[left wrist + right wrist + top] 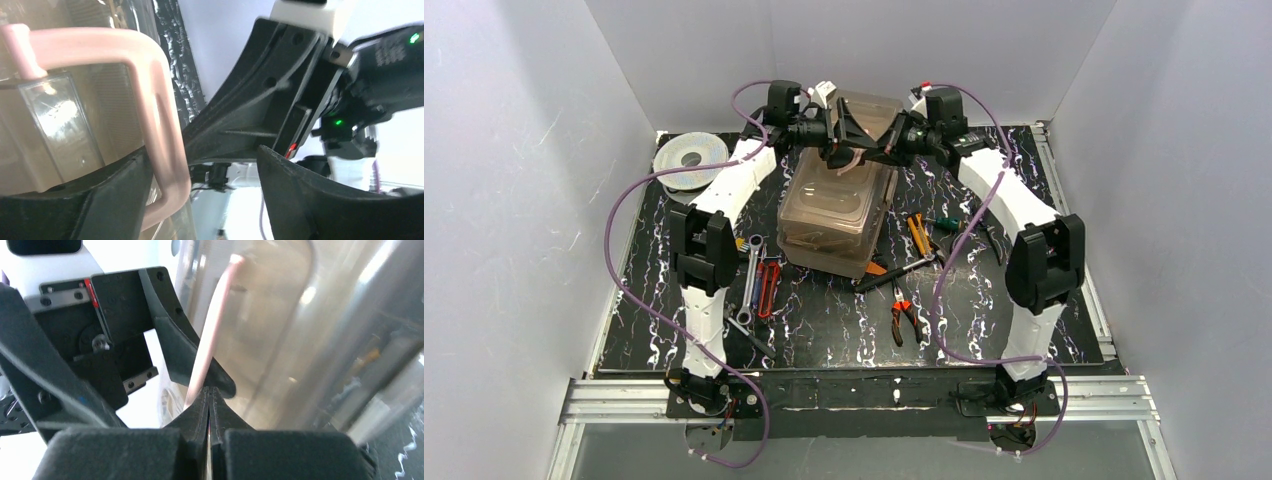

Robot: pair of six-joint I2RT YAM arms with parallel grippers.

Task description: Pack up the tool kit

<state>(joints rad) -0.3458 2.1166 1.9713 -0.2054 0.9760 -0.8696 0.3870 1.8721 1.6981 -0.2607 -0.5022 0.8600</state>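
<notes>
Left gripper [202, 152] is fairly wide open, its jaws straddling one bent corner of the cream handle [160, 115]. The loop lies close against one finger with clear air to the other, so nothing is clamped. Right gripper [208, 390] is pressed tight together, its tips at the handle's thin edge; whether any of that strip is nipped between them I cannot tell. Both meet over the far end of the toolbox [834, 215], which sits mid-table on the black marbled mat [824, 325]. The orange pliers [904, 320], a wrench [750, 268] and screwdrivers [919, 235] lie loose around it.

On handling, my judgement is that the box is rigid, smooth plastic, probably light while the tools are outside it. Its glossy translucent lid [829, 195] would give the pads little purchase. The handle is the place to take hold — at mid-bar, not at the corner — yet it looks slim and hinged. It will likely swing and flex rather than steer the box, and a lopsided pull could tip it
</notes>
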